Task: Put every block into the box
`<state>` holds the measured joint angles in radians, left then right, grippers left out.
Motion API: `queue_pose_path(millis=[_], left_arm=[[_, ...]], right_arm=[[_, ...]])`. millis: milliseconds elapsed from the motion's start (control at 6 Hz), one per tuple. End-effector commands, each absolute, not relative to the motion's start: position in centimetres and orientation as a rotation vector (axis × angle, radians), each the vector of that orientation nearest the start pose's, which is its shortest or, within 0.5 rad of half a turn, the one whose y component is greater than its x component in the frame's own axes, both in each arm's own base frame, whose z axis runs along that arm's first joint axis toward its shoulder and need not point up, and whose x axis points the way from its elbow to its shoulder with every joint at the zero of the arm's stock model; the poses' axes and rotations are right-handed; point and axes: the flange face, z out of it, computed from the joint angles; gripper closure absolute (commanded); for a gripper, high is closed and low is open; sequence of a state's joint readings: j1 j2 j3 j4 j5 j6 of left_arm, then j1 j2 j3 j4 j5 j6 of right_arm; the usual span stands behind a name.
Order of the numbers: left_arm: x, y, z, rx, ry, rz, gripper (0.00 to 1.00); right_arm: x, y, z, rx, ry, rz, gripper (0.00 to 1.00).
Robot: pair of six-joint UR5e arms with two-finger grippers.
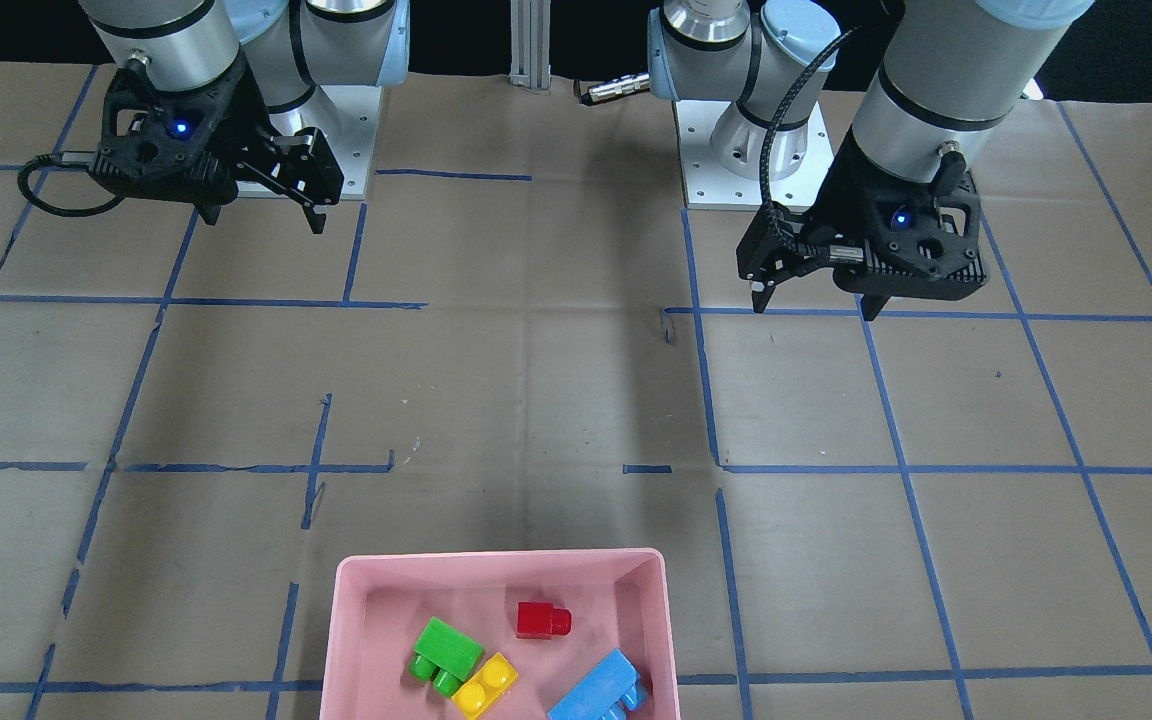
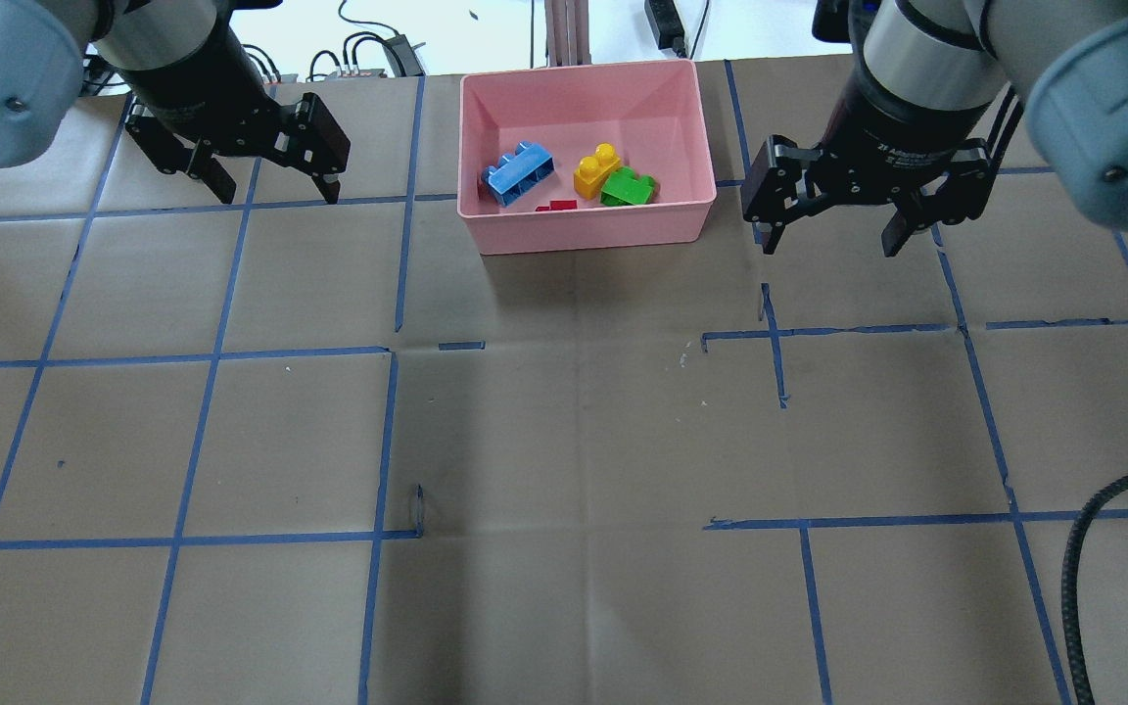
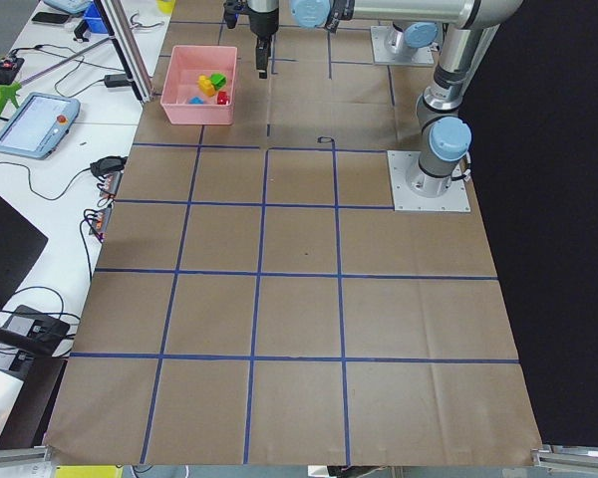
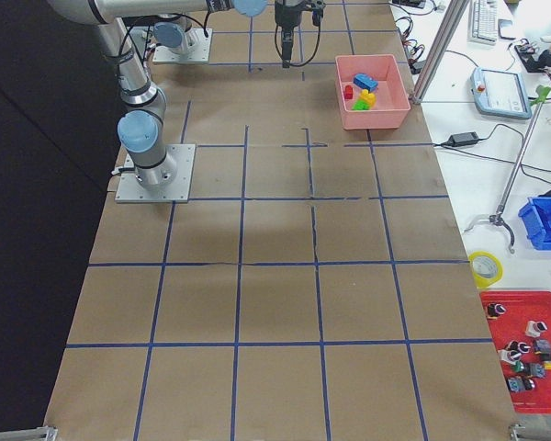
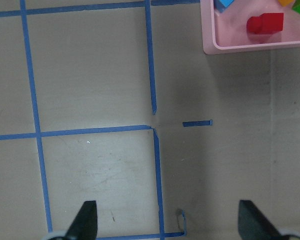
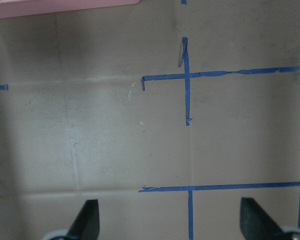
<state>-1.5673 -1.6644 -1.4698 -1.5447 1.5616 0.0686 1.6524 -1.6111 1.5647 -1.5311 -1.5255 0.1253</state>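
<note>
All 4 blocks [image 2: 521, 174] in pink box [image 2: 584, 227]; L gripper [image 2: 280, 194] & R gripper [image 2: 830, 243] both wide, empty

1. One green block [image 2: 628, 188], one blue block [image 2: 520, 173], one yellow block [image 2: 595, 173], one red block [image 2: 557, 206], so four all up.
2. Box [image 2: 584, 233]: just the one, pink.
3. One left end effector [image 2: 279, 196] plus one right end effector [image 2: 829, 245], so two.

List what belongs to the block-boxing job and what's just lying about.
Job: green block, yellow block, blue block, red block, all inside the pink box.
Lying about: touchscreen pendant, blue bin, yellow tape roll.
</note>
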Motion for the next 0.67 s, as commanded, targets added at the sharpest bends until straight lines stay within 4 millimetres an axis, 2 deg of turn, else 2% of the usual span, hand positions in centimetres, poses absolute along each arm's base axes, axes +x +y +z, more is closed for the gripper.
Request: queue_pose_path(millis=[0,500], left_arm=[[-13.3,-53.5,49.1,0.104,3.148,-0.049,0.01],[-13.3,-53.4,49.0,0.106,3.148,-0.046,0.01]], right_arm=[[19.2,-46.3,51.2,0.019,3.097,-0.015,0.00],[18.8,-45.9,49.4,0.019,3.129,0.048,0.00]])
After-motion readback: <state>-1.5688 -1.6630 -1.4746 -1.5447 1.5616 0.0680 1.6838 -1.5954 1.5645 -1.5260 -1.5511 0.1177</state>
